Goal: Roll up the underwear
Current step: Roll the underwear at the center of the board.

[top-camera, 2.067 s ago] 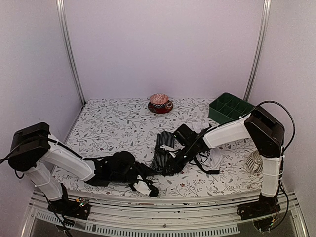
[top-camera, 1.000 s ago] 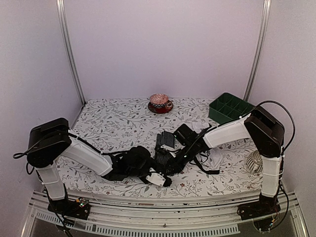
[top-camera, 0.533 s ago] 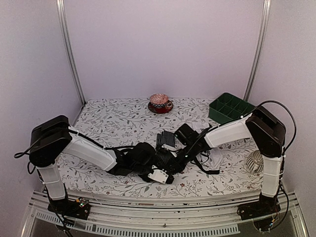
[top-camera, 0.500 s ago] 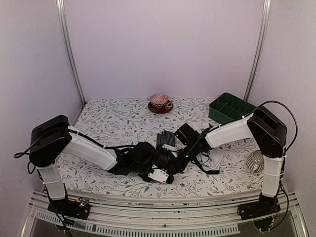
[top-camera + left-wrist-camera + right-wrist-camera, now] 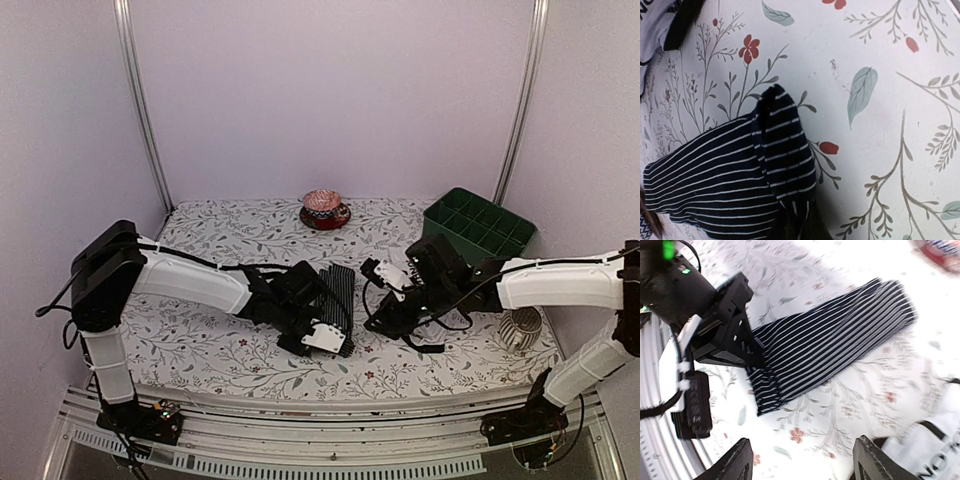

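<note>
One striped brief [image 5: 840, 340] — one white brief [image 5: 905, 452] | one green tray [image 5: 478, 228]

black briefs [image 5: 840, 335], thin pale stripes; white briefs [image 5: 935, 450], black trim and lettering; white tablecloth [image 5: 890, 125], grey leaves, red flowers; green tray [image 5: 478, 225].

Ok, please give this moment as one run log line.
left claw: shut on edge of striped briefs | right claw: open, empty | white briefs: not rolled, beside right claw
</note>
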Motion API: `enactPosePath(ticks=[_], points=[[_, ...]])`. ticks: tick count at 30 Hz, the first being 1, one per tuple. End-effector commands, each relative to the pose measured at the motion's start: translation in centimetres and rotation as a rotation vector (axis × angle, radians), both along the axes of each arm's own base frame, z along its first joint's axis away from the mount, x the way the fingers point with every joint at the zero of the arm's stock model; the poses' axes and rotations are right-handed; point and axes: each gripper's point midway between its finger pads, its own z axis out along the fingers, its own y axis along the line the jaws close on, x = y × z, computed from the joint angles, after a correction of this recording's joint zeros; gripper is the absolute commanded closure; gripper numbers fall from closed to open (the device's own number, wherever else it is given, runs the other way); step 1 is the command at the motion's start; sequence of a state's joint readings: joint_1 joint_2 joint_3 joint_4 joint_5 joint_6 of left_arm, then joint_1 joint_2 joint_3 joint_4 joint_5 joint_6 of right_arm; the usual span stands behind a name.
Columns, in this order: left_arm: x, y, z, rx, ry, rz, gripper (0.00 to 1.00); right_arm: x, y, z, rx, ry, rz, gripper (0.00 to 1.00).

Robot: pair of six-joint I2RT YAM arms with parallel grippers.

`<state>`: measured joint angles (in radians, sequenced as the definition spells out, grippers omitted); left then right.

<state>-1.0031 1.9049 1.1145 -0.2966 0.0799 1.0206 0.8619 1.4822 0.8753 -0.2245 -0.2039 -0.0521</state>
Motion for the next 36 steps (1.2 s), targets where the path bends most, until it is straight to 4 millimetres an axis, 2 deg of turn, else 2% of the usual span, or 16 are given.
enactPosePath(ticks=[1,6,9,11,13,17,23,28,36], points=[[-4.0,4.5,-4.2,0.218,0.339,0.035,1.0,0.4,-2.1,4.5,0.016,-0.287,-0.123,0.28],[-4.1,4.2,-3.6,0.216,0.507,0.057,1.0,-3.1,-2.2,9.6,0.128,-0.535,-0.078,0.27],[-4.4,3.9,-3.3,0.212,0.609,0.077,1.0,-5.1,-1.2,10.4,0.154,-0.611,0.004,0.28],[-4.7,3.8,-3.3,0.213,0.69,0.086,1.0,-6.1,-0.2,10.0,0.144,-0.64,0.059,0.29],[-4.8,3.8,-3.3,0.216,0.747,0.098,1.0,-7.2,1.2,9.2,0.117,-0.675,0.131,0.3],[-5.1,3.7,-3.1,0.217,0.849,0.108,1.0,-8.5,4.1,6.2,0.015,-0.707,0.27,0.38],[-5.1,3.4,-2.9,0.194,0.943,0.123,1.0,-7.5,7.1,0.9,-0.166,-0.734,0.367,0.41],[-5.2,3.5,-3.2,0.201,0.979,0.135,1.0,-6.3,8.4,-3.4,-0.305,-0.757,0.404,0.45],[-4.8,3.4,-3.3,0.195,0.983,0.151,1.0,-5.5,8.7,-6.9,-0.378,-0.764,0.401,0.45]])
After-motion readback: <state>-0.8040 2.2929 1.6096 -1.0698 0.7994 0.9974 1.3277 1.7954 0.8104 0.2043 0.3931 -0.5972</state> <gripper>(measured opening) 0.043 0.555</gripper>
